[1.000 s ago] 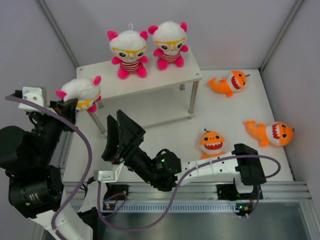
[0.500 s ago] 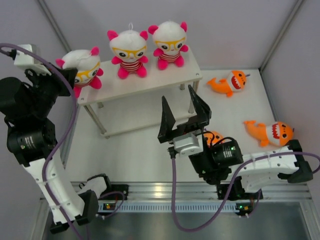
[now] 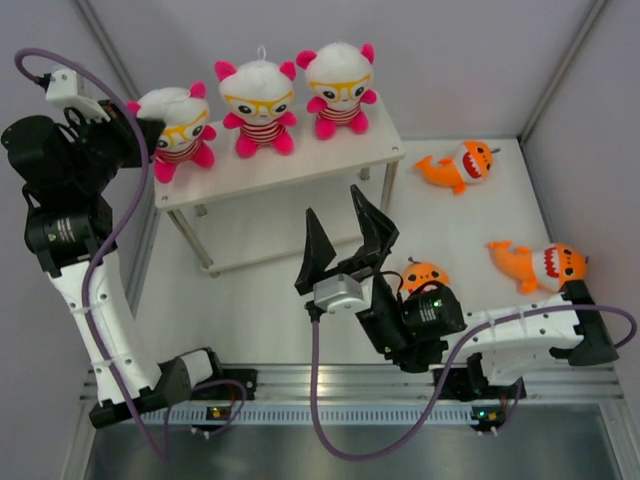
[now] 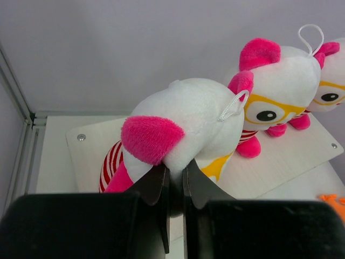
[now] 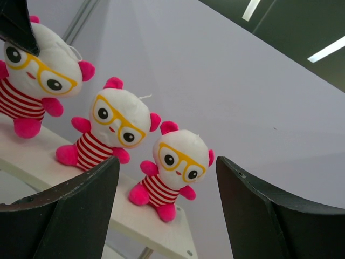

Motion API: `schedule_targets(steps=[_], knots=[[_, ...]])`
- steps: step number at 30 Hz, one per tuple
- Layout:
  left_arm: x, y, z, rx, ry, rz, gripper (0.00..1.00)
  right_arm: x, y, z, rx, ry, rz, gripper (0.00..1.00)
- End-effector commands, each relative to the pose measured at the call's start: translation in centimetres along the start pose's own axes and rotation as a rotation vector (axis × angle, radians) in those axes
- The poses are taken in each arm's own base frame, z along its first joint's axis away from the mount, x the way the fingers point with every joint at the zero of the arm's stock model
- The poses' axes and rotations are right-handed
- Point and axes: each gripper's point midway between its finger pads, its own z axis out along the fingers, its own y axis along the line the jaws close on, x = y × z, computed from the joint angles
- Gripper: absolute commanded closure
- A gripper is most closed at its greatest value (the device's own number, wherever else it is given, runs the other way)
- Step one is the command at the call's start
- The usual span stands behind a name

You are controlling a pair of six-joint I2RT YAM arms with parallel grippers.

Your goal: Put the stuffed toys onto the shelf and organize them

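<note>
Three white-headed bears with pink ears, yellow glasses and striped shirts are lined up on the top board of the white shelf (image 3: 300,165). My left gripper (image 3: 140,135) is shut on the back of the leftmost bear's (image 3: 180,128) head, its feet at the board's left end. The middle bear (image 3: 257,105) and the right bear (image 3: 340,88) sit upright and free. In the left wrist view the fingers (image 4: 156,183) pinch the held bear (image 4: 183,124). My right gripper (image 3: 345,235) is open and empty, raised in front of the shelf and facing the bears (image 5: 175,164).
Three orange sharks lie on the table right of the shelf: one at the back (image 3: 458,165), one at the right edge (image 3: 540,265), one (image 3: 425,277) partly behind my right arm. Silver shelf legs (image 3: 385,200) stand near my right gripper. Walls close in both sides.
My left arm moved the bear toward the back along the shelf's left end. My right arm swung from the left to the middle, its open jaws now pointing up at the shelf.
</note>
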Motion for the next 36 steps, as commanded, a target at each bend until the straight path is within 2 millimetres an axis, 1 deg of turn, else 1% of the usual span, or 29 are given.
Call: schedule_targets(steps=[1,5,9,13,18,25,31,33,36], knots=[[-1.8,-0.4,0.6,0.041,-0.079,0.018,1.0,0.5,-1.2,0.1,0.036,0.025,0.011,0.27],[-1.5,0.4,1.3,0.023,-0.076,0.021,1.0,0.6,-1.2,0.2,0.037,0.032,0.0,0.27],[-0.8,0.3,2.1,0.054,-0.052,-0.024,1.0,0.6,-1.1,0.3,0.035,0.032,-0.013,0.27],[-0.1,1.0,3.0,0.052,-0.042,-0.041,1.0,0.7,-1.2,0.4,0.038,0.038,-0.02,0.27],[0.3,1.8,3.4,0.029,-0.036,-0.029,1.0,0.8,-1.4,0.3,0.043,0.041,-0.015,0.27],[0.9,1.6,4.0,0.061,-0.024,-0.056,1.0,1.1,-1.6,0.4,0.047,0.049,-0.021,0.27],[1.2,2.5,4.6,0.037,-0.018,-0.057,1.0,1.3,-1.5,0.3,0.047,0.055,-0.029,0.26],[1.3,2.5,4.5,0.034,-0.017,-0.05,0.89,1.3,-1.8,0.3,0.052,0.055,-0.025,0.26],[1.3,2.5,4.3,0.033,-0.022,-0.04,0.79,1.3,-1.7,0.3,0.052,0.052,-0.026,0.25]])
